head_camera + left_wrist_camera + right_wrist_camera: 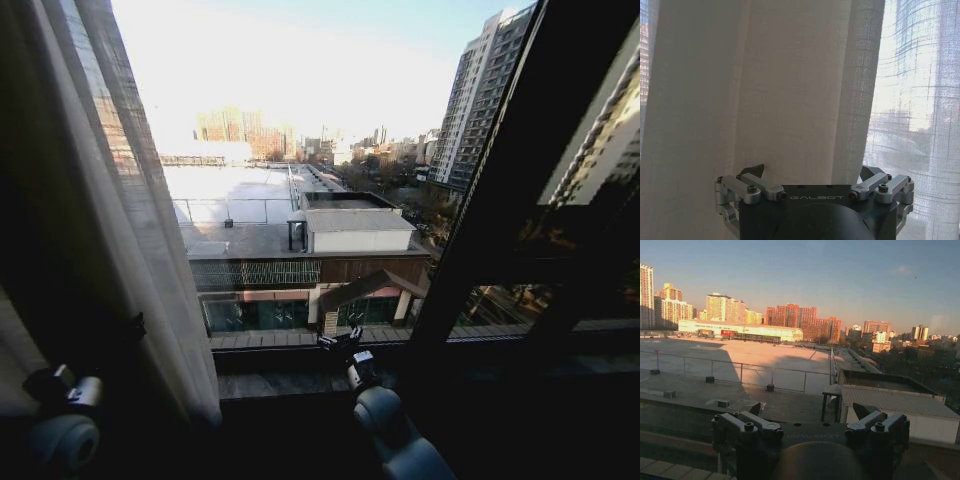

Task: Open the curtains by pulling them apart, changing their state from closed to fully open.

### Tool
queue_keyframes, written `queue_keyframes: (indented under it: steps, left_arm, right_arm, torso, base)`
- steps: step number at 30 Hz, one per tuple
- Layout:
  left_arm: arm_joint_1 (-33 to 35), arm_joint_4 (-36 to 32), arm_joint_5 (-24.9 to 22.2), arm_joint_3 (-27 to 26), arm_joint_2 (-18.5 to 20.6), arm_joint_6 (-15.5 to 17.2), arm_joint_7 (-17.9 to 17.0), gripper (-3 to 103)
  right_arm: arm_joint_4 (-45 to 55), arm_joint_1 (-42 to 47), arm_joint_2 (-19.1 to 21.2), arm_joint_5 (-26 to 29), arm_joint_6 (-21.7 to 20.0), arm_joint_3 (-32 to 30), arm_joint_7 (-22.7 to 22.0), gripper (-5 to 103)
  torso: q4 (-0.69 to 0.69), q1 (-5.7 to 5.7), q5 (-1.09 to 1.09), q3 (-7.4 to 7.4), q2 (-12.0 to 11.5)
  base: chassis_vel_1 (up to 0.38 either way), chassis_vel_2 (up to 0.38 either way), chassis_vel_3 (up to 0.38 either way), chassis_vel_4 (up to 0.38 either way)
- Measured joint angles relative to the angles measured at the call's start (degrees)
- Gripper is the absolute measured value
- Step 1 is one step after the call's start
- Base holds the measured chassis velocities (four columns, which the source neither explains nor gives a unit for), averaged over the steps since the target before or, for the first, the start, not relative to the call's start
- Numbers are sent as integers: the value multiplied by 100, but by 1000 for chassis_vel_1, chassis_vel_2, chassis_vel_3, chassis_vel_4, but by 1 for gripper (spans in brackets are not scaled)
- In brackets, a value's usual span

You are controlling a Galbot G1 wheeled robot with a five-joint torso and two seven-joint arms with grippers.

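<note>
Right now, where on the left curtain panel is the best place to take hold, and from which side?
Probably the curtain's gathered inner edge, low down, approached from the room side. The left gripper already faces a thick vertical fold there, fingers spread either side. The right gripper sits by the sill.

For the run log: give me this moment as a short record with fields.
curtains: left panel gathered at the left; none at the right edge
window middle: uncovered, rooftops and towers visible
left gripper: open, facing the pleated fabric
right gripper: open, low at the sill, pointing at bare glass
task state: curtains apart
</note>
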State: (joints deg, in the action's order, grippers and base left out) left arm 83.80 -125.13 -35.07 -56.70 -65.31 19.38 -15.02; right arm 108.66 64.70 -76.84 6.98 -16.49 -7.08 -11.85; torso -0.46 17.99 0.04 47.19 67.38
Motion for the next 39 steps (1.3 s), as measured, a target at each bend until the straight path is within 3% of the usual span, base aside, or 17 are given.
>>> queue_keyframes:
  steps: [12,16,20,23,24,26,29,32,39]
  left_arm:
    - [-94,70,378,271,-115,57,-14,100]
    - [-151,270,523,272,-6,52,258,103]
    - [-223,473,607,275,98,32,496,82]
    - [-237,517,607,276,121,25,557,77]
    - [-240,537,607,276,137,20,618,66]
    - [-241,542,607,276,143,18,650,66]
    - [-257,569,603,272,167,12,737,50]
    - [-263,580,600,270,173,10,746,45]
    - [-288,654,570,232,187,-39,787,17]
  right_arm:
    - [-142,-127,-215,-62,1,178,-3,100]
    - [-155,-147,-216,-89,1,211,-6,100]
    - [-158,-161,-197,-101,2,228,-8,100]
    - [-160,-162,-196,-105,3,227,-8,100]
    - [-161,-161,-205,-111,5,225,-8,100]
    - [-161,-159,-208,-115,5,224,-8,100]
    - [-159,-142,-212,-124,7,215,-9,100]
    - [-156,-140,-208,-125,7,212,-8,100]
    - [-149,-136,-208,-131,12,187,-8,100]
  torso:
    - [4,0,-3,0,1]
    - [2,0,-3,0,0]
    - [2,0,-4,0,0]
    - [2,0,-4,0,1]
    - [2,0,-4,0,0]
    - [2,0,-4,0,0]
    - [2,0,-3,0,0]
    - [2,0,-3,0,0]
    - [2,0,-3,0,0]
  base:
    - [0,0,0,0]
    - [0,0,0,0]
    - [0,0,0,0]
    - [0,0,0,0]
    - [0,0,0,0]
    - [0,0,0,0]
    - [0,0,0,0]
    - [0,0,0,0]
    - [0,0,0,0]
